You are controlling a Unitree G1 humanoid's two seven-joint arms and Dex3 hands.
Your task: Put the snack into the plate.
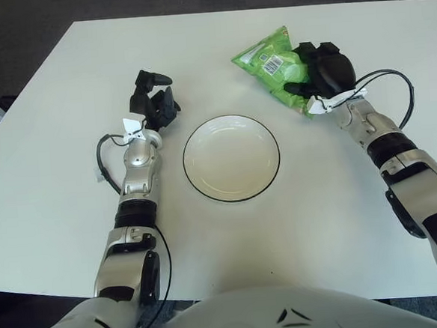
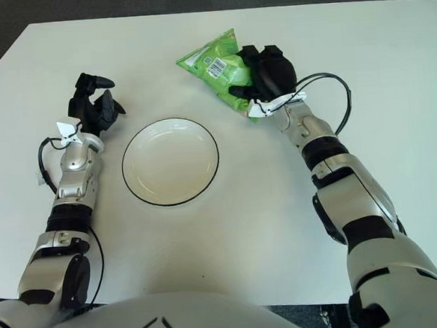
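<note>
Table (image 1: 74,242) fills most of what we see, a white top running out to dark floor at the far and left edges. On it, near the middle, we see the plate (image 1: 232,158), round and white with a thin dark rim, holding nothing. We count 2 arms reaching in from the near edge, 1 on each side of the plate.

Next in size is the snack (image 1: 271,63), a green crinkled bag with a white barcode label on its upper face. It sits beyond the plate and to the right, well clear of the rim, with 1 corner pointing toward the far edge. We cannot tell whether its lower edge touches the table or is lifted off it.

We see the right hand (image 1: 323,72) at the bag's right end, dark fingers closing around the packet but not yet gripping it, the back of the hand turned up toward us. A thin cable loops off the wrist to the right.

We see the left hand (image 1: 153,102) just left of the plate, apart from it, fingers bent loosely inward with nothing between them.
</note>
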